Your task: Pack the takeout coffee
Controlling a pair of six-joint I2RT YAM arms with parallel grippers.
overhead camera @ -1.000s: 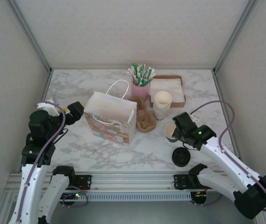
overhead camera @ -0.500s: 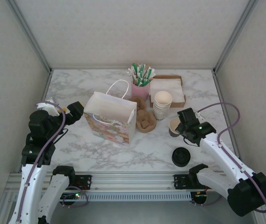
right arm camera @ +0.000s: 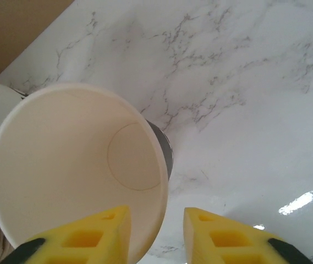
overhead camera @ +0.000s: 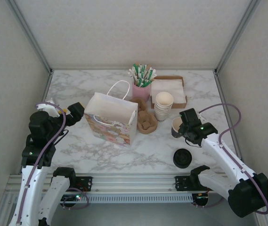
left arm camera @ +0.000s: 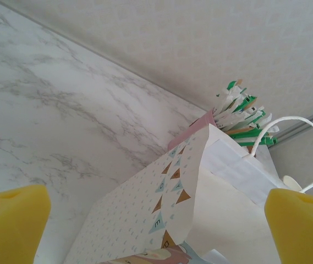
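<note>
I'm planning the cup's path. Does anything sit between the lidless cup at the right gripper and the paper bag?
Yes. The brown cup carrier lies on the table between the cup and the paper bag, just beside the bag. Lifting the cup over it would probably clear it.

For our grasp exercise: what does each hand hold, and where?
Seemingly nothing: right hand straddles the rim of the lidless cup with a gap; left hand empty.
</note>
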